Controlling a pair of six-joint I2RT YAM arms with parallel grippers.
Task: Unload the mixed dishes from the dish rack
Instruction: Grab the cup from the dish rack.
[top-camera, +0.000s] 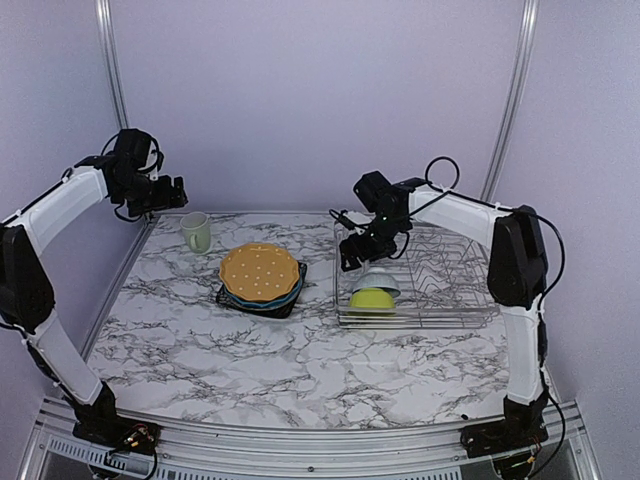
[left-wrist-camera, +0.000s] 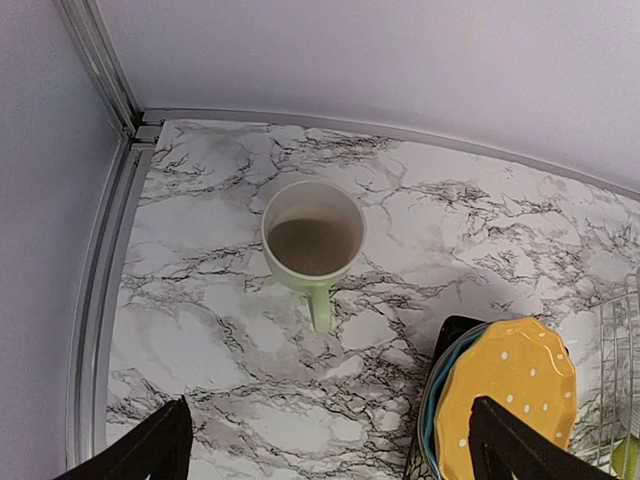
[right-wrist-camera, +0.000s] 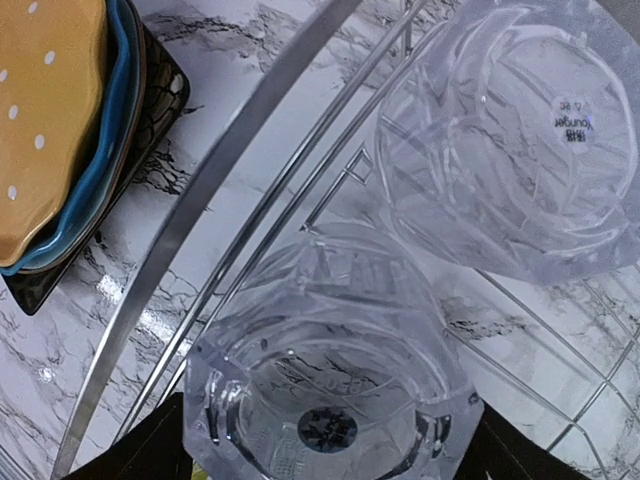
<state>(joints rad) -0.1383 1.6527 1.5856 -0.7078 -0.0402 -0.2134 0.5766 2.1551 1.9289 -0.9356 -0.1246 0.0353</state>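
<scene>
The silver dish rack (top-camera: 420, 322) stands at the right. My right gripper (top-camera: 362, 252) is inside its left end, closing on a clear glass (right-wrist-camera: 330, 370) by its base; the right wrist view (right-wrist-camera: 325, 455) shows the glass filling the gap between the fingers. A second clear glass (right-wrist-camera: 510, 150) lies in the rack beyond it. The small white bowl (top-camera: 380, 280) and lime green bowl (top-camera: 371, 298) sit in the rack just below that gripper. My left gripper (top-camera: 172, 193) is open and empty, high above the pale green mug (left-wrist-camera: 312, 240).
The orange dotted plate (top-camera: 260, 270) is stacked on the blue plate (right-wrist-camera: 105, 160) and the dark square plate (right-wrist-camera: 150, 110), on the table left of the rack. The mug (top-camera: 196, 232) stands near the back left corner. The rack's rim wire (right-wrist-camera: 230, 170) runs beside the glass between the right gripper's fingers.
</scene>
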